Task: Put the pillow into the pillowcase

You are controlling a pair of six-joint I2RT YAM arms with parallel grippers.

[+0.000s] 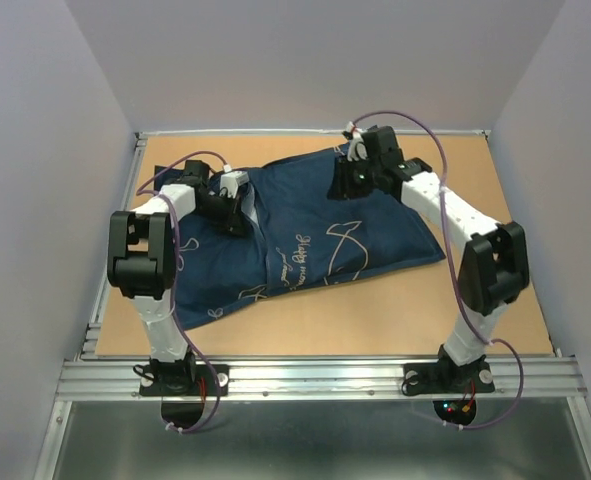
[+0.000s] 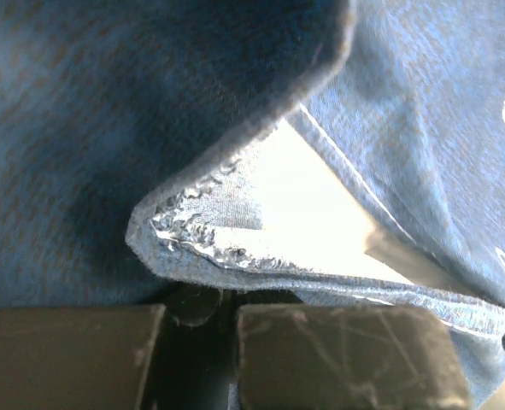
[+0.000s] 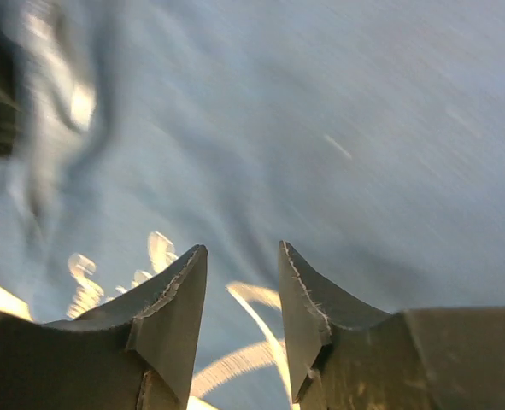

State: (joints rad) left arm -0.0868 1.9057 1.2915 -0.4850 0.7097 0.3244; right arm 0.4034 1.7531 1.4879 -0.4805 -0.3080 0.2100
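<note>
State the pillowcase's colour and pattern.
The pillowcase is navy with thin white line drawings; clearest in top view.

The top camera looked down from above and behind on the whole pillowcase [image 1: 305, 235] — both wrist cameras, the right blurred, seemingly faced that cloth up close.

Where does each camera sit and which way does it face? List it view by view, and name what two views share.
Top external: above and behind the arms, looking down at the table and pillowcase; both arms, bases nearest, plus the left pincer and right pincer show.
Left wrist: on the left arm, close against the pillowcase's open hem, white pillow inside; its fingers along the bottom.
Right wrist: on the right arm, facing blurred pillowcase cloth; its two fingers show.
Shared: all views see the pillowcase.
</note>
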